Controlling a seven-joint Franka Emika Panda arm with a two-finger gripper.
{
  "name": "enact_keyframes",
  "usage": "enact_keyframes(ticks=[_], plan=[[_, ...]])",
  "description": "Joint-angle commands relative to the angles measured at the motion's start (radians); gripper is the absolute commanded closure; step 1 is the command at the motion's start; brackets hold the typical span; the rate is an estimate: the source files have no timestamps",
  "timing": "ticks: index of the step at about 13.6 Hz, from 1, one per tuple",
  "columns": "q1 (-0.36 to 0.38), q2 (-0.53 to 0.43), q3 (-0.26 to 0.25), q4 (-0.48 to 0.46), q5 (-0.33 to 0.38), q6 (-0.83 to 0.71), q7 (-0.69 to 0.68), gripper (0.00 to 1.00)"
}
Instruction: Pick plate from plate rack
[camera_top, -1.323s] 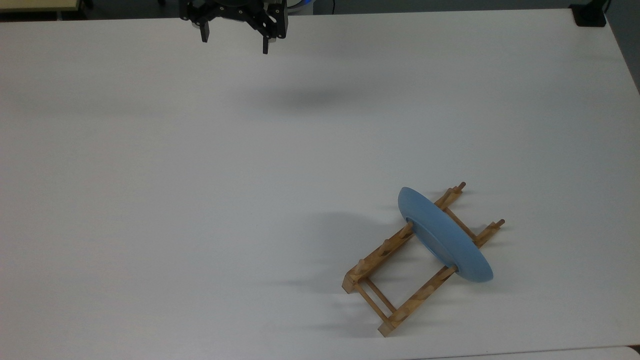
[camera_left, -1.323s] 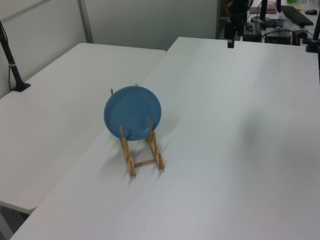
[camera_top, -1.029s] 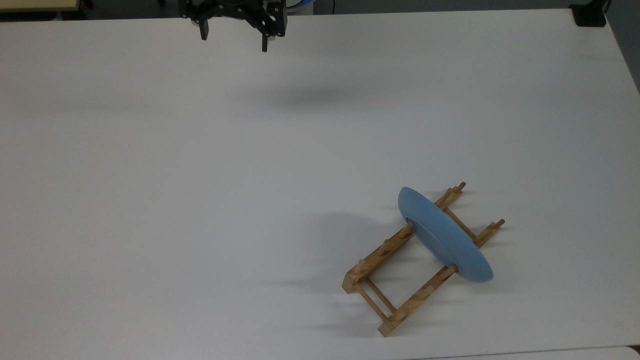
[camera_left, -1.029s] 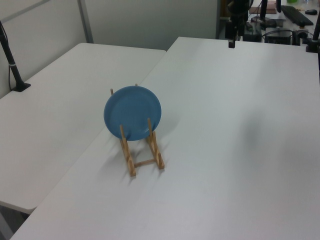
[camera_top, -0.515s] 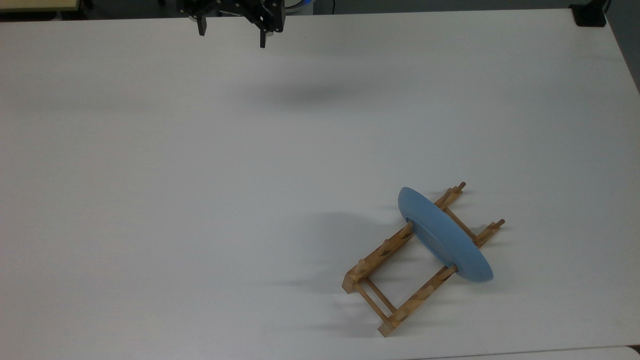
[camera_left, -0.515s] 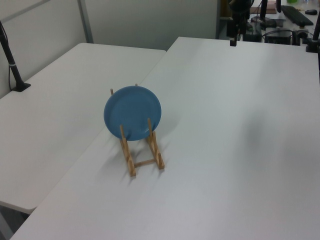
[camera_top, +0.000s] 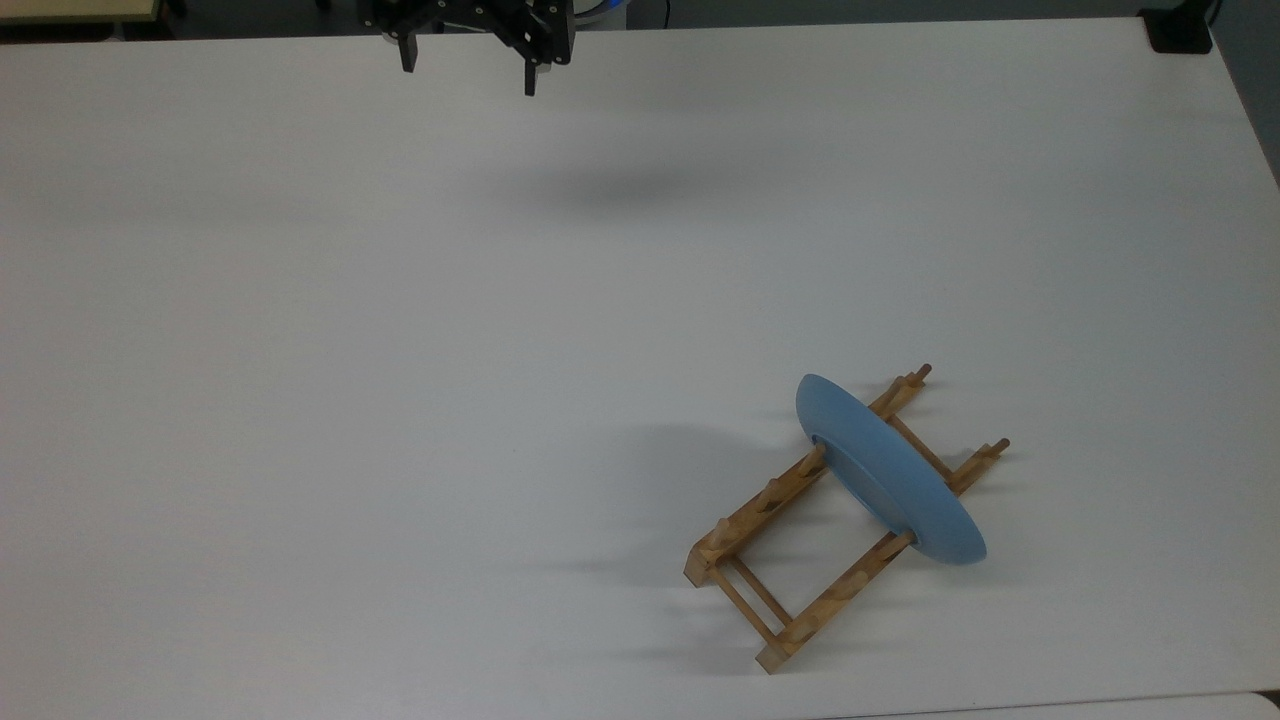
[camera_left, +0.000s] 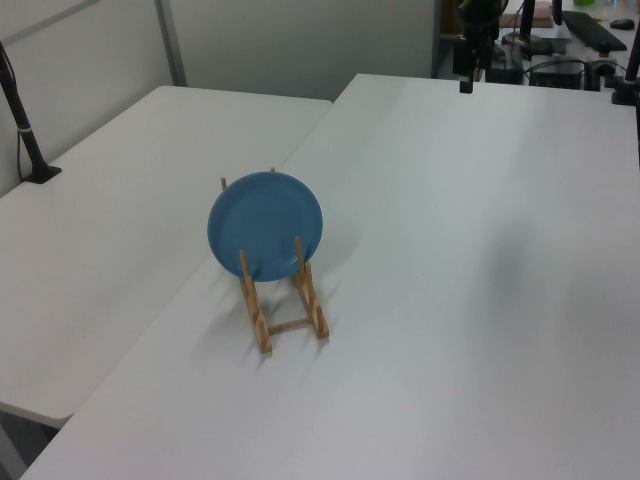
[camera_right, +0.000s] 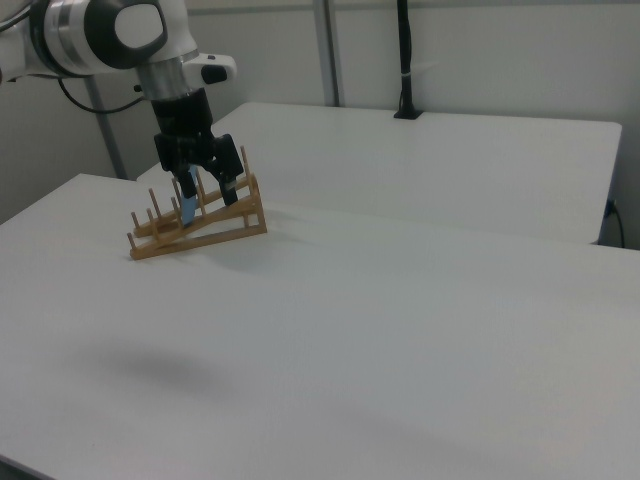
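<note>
I see my end effector (camera_top: 467, 80) open and empty, high over the far edge of the white worktop (camera_top: 400, 350), well apart from the blue plate (camera_top: 888, 470) standing on edge in the wooden plate rack (camera_top: 790, 560).

Light-blue plate (camera_top: 890, 472), light-brown wooden plate rack (camera_top: 760, 520); white table (camera_top: 400, 350)

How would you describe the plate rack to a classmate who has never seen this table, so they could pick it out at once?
Start from the big white table and go to the top view's lower right. There lies the plate rack, light-brown wood: two long parallel rails with short upright pegs, joined by thin crossbars. It is the only wooden thing on the table, and a round light-blue plate stands on edge in it.
</note>
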Motion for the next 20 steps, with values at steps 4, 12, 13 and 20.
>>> enact_keyframes(ticks=[4,12,13,20], plan=[[0.015,-0.010,0.006,0.005,0.069,0.100,-0.013,0.00],[0.252,0.158,0.005,0.092,-0.102,0.378,0.258,0.00],[0.272,0.179,0.005,0.098,-0.148,0.418,0.318,0.00],[0.374,0.307,0.003,0.123,-0.421,0.616,0.631,0.10]])
